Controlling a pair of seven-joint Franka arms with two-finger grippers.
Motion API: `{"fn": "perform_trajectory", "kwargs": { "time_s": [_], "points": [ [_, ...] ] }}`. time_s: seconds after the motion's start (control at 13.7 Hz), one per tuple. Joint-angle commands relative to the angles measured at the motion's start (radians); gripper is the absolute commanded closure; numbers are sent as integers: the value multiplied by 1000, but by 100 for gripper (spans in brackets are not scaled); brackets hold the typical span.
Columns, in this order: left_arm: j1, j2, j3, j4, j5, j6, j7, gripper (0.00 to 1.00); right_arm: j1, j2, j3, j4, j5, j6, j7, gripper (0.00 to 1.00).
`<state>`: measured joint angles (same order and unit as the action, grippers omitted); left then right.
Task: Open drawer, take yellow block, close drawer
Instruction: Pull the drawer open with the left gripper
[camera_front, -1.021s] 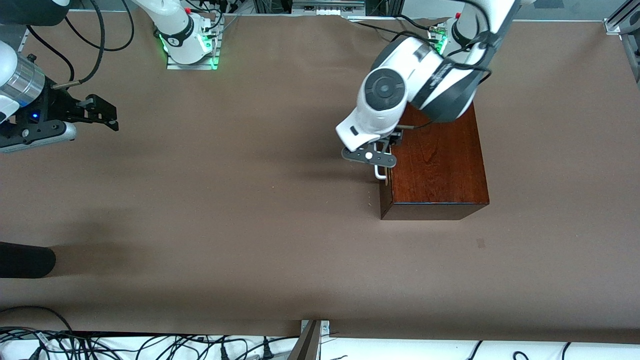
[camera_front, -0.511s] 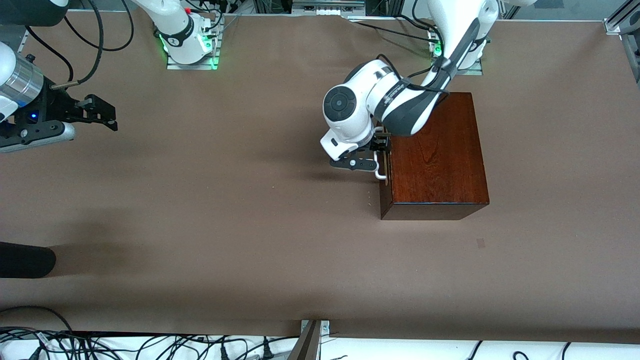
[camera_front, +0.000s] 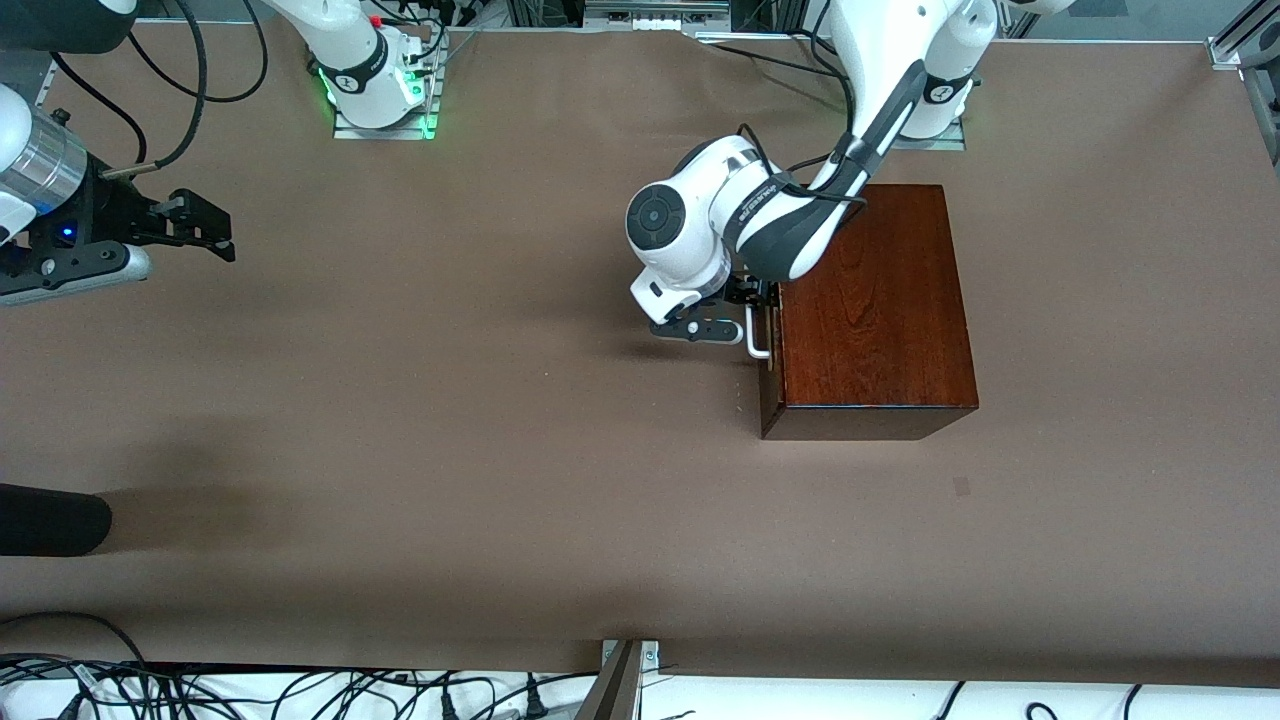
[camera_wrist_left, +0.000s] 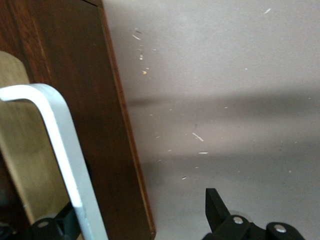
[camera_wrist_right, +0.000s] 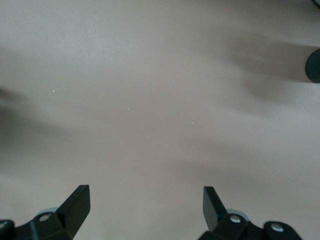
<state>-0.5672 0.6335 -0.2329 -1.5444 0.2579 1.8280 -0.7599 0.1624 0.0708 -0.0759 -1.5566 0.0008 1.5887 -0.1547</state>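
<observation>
The mahogany box (camera_front: 875, 310) stands on the brown table toward the left arm's end. Its drawer looks shut, the dark front (camera_wrist_left: 95, 125) flush with the box. The white loop handle (camera_front: 760, 338) juts out toward the right arm's end; it also shows in the left wrist view (camera_wrist_left: 62, 145). My left gripper (camera_front: 757, 306) is open at the handle (camera_wrist_left: 142, 212). One finger (camera_wrist_left: 215, 205) is out over the table; the other is partly hidden by the handle. The yellow block is out of view. My right gripper (camera_front: 215, 238) waits open and empty (camera_wrist_right: 145, 205) above the table.
A black rounded object (camera_front: 50, 520) lies at the table's edge at the right arm's end, nearer the front camera; it also shows in the right wrist view (camera_wrist_right: 314, 65). Cables run along the near edge (camera_front: 300, 690). The arm bases (camera_front: 375, 85) stand at the table's farthest edge.
The left arm's wrist has swung off the box top toward the right arm's end and dropped, bringing the gripper level with the handle. The box and the right arm have not moved.
</observation>
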Motion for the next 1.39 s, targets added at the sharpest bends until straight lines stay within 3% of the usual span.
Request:
{"fn": "perform_trajectory", "kwargs": {
  "time_s": [0.0, 0.36, 0.66, 1.31],
  "points": [
    [-46, 28, 3, 17, 6, 82, -84, 0, -3, 1, -1, 9, -7, -13, -2, 0],
    [-94, 61, 3, 44, -54, 250, -154, 0, -3, 1, -1, 9, -7, -13, -2, 0],
    [-99, 87, 3, 124, -63, 251, -151, 0, -4, 1, -1, 9, -7, -15, -2, 0],
    [-95, 58, 4, 173, -77, 214, -150, 0, -7, 1, -2, 9, -7, -15, 1, 0]
  ]
}}
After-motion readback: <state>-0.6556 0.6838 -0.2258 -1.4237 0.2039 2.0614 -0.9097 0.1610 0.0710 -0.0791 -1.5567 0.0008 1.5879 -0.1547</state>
